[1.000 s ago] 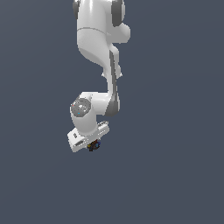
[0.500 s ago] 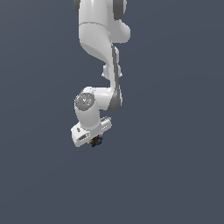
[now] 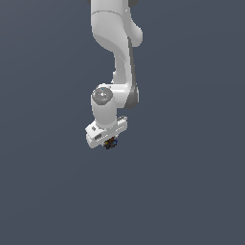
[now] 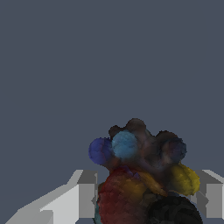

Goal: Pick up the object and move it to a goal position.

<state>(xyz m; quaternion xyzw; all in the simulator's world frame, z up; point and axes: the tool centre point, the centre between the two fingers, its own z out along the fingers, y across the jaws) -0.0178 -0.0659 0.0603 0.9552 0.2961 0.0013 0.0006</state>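
Note:
The object (image 3: pixel 111 143) is a tiny dark lump with red, yellow and blue specks, tucked under the white gripper (image 3: pixel 110 142) in the exterior view. In the wrist view the object (image 4: pixel 140 175) fills the space between the two grey fingers (image 4: pixel 81 197), showing blue, red and yellow bulges. The gripper is shut on it and holds it in the air, with the white arm (image 3: pixel 117 43) reaching down from the top of the exterior view.
Only a plain dark grey background shows around the arm in both views. No goal marker, table edge or other item is visible.
The gripper with the object has moved up and toward the exterior view's right over the last second. The wrist has turned slightly.

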